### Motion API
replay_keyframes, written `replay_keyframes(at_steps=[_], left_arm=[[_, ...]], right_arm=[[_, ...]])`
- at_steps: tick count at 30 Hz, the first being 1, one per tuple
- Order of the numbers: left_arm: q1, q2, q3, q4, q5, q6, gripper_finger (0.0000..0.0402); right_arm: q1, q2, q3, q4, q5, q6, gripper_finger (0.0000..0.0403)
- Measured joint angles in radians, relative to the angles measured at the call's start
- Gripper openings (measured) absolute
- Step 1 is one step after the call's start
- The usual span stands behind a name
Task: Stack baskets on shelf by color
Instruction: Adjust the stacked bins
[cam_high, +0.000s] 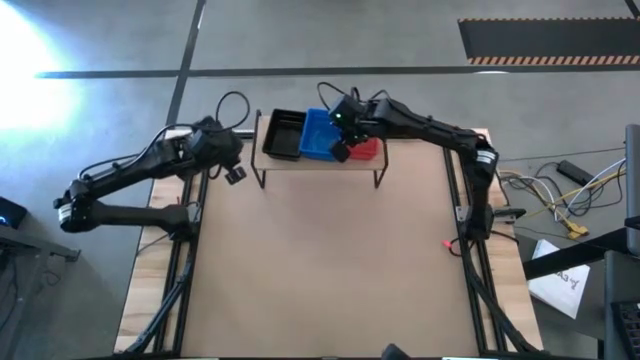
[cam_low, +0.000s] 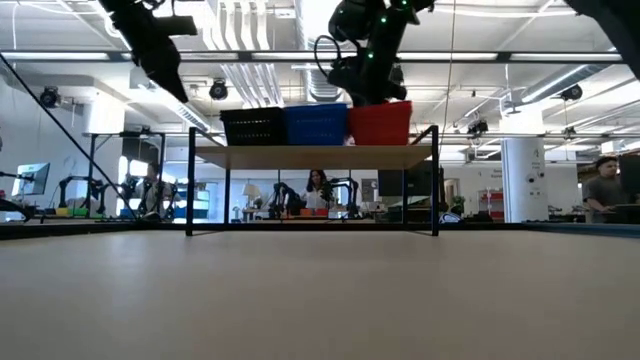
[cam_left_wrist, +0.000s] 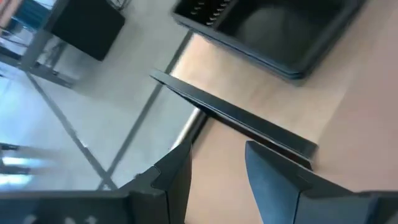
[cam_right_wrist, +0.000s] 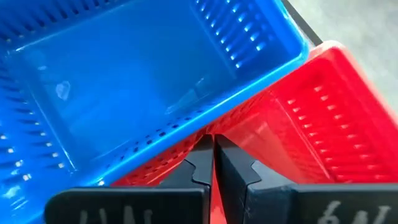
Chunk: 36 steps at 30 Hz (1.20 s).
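Observation:
The shelf (cam_high: 318, 165) stands at the table's far edge, with a black basket (cam_high: 283, 135), a blue basket (cam_high: 320, 133) and a red basket (cam_high: 366, 151) side by side on its wooden top (cam_low: 310, 156). In the low view they show as the black basket (cam_low: 253, 125), the blue basket (cam_low: 315, 123) and the red basket (cam_low: 380, 122). My right gripper (cam_high: 343, 150) is over the red basket's left end, shut on nothing. My left gripper (cam_high: 235, 173) hovers open, left of the shelf and above the table; the left gripper (cam_left_wrist: 214, 177) looks down on the shelf's edge and the black basket (cam_left_wrist: 273, 31). My right gripper (cam_right_wrist: 213, 163) is at the red basket's wall (cam_right_wrist: 239, 140) on the side next to the blue basket (cam_right_wrist: 143, 81), with nothing between its two fingers. It comes from above, pointing down. The basket stands upright, its bottom on the shelf top (cam_low: 385, 150).
Bare wooden table (cam_high: 320, 270) lies in front of the shelf. Cables and papers (cam_high: 560, 200) lie on the floor to the right. In the low view, people and equipment show in the room beyond the shelf's wire legs (cam_low: 190, 190).

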Motion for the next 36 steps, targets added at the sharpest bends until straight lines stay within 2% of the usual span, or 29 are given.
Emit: replay_keyframes(at_steps=[8,12,16,20,27,31,36], left_arm=[[0.0,-0.076,-0.121,0.064,0.035,-0.036,0.0134],[0.0,-0.064,-0.146,0.125,0.095,-0.074,0.0134],[0.0,-0.009,-0.142,0.223,0.097,-0.073,0.0134],[0.0,0.076,-0.089,0.264,0.098,-0.047,0.0118],[0.008,0.183,0.063,0.206,0.092,-0.038,0.0048],[0.009,0.197,0.139,0.131,0.095,-0.047,0.001],[0.061,0.216,0.178,0.102,0.091,-0.036,0.0003]], right_arm=[[0.015,0.049,0.091,-0.007,-0.003,-0.048,0.0008],[0.026,0.011,0.091,-0.037,0.016,-0.068,0.0008],[0.073,-0.064,0.055,-0.051,0.051,-0.095,0.0008],[0.177,-0.166,-0.066,-0.033,0.107,-0.106,0.0008],[0.377,-0.39,-0.376,0.01,0.28,0.017,0.0009],[0.428,-0.535,-0.567,0.022,0.351,0.153,0.0009],[0.431,-0.692,-0.755,0.117,0.45,0.289,0.0009]])
